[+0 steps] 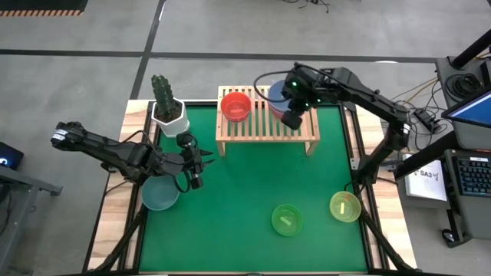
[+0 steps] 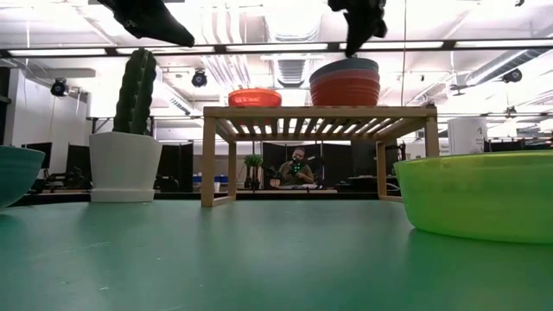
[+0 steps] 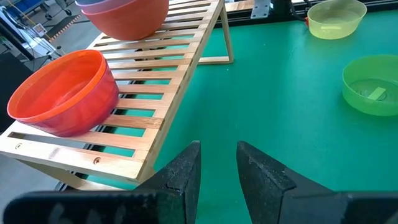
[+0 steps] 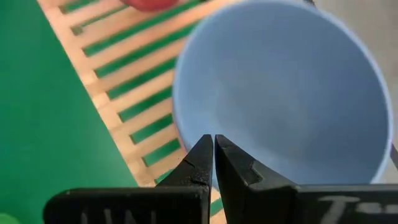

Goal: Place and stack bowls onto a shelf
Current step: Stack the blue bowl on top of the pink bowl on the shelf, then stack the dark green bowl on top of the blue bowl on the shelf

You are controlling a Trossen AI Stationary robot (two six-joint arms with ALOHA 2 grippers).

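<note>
Right gripper (image 4: 214,163), fingers pressed together and empty, hangs over the blue bowl (image 4: 283,93) stacked on the shelf (image 1: 265,126) by the table's (image 1: 253,192) far edge; left gripper (image 3: 217,171) slightly spread near the left edge.

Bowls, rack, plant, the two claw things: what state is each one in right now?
Red bowl: upright on the rack, alone.
Blue bowl: top of a stack on the rack.
Rack: standing, holding bowls.
Teal bowl: on the table.
Green bowl: on the table.
Yellow bowl: on the table.
Cactus: upright in its pot.
Left gripper: jaws open, empty.
Right gripper: jaws shut, above the blue bowl.
</note>
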